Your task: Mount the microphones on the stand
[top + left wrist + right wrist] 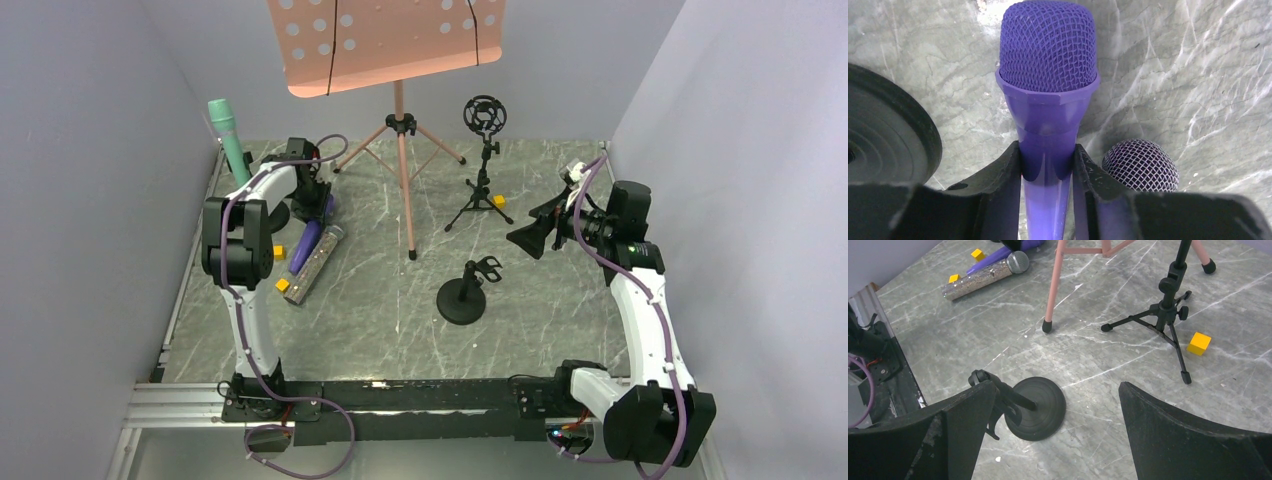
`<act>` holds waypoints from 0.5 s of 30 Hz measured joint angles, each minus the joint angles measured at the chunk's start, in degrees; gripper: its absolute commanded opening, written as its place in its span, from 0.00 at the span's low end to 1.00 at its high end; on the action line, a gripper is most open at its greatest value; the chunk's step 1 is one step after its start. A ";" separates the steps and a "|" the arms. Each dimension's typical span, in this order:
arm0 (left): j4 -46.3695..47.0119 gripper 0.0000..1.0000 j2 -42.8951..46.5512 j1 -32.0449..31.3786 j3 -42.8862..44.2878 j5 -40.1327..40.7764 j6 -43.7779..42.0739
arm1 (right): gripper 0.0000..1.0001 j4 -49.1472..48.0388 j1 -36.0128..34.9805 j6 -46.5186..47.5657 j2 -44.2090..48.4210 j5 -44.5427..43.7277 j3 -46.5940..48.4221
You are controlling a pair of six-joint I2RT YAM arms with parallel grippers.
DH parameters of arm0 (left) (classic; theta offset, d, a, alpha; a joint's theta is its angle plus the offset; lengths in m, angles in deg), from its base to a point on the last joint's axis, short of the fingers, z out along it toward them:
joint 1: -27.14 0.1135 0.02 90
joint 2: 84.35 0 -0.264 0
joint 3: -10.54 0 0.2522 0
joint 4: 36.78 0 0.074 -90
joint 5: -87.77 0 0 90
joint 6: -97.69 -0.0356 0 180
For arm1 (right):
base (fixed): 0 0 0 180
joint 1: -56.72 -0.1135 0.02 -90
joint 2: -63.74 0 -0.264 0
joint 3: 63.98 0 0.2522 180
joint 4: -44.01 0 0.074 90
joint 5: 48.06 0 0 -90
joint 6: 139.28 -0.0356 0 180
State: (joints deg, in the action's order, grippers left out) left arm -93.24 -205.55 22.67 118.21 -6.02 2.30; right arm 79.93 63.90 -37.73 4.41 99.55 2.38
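Presently the purple microphone (pixel 1047 125) is pinched below its head by the left gripper (pixel 1047 167), well left of the round-base stand (pixel 462 298), likely for lifting; the right gripper (pixel 1050 410) is held spread above that stand.

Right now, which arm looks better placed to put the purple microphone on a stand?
Left. The left gripper is shut on the purple microphone; the right gripper stands open and empty, well off to the other side.

Close beside purple microphone (pixel 1048 75): silver microphone (pixel 1140 165), disc base (pixel 883 135)
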 measured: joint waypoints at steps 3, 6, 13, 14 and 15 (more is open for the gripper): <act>0.00 0.10 0.74 0.07 -0.13 0.20 0.20 | 1.00 0.00 0.09 0.04 -0.26 0.02 -0.11; 0.33 0.07 4.70 0.17 -1.90 0.13 0.33 | 1.00 0.02 0.24 0.28 -0.37 0.04 -0.22; 2.60 0.06 24.17 0.33 -9.90 -3.87 3.08 | 0.99 0.02 0.59 0.98 -0.37 1.29 -0.28; 3.43 0.06 27.34 0.33 -11.85 -4.81 3.87 | 1.00 0.02 0.79 1.05 -0.37 1.42 -0.28; 4.04 0.05 29.83 0.33 -13.66 -5.79 4.63 | 0.99 0.02 1.11 1.14 -0.37 1.64 -0.31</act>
State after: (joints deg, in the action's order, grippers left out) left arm -89.20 -175.72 23.00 104.55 -11.82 6.94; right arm 79.95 65.01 -36.59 4.03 101.18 2.07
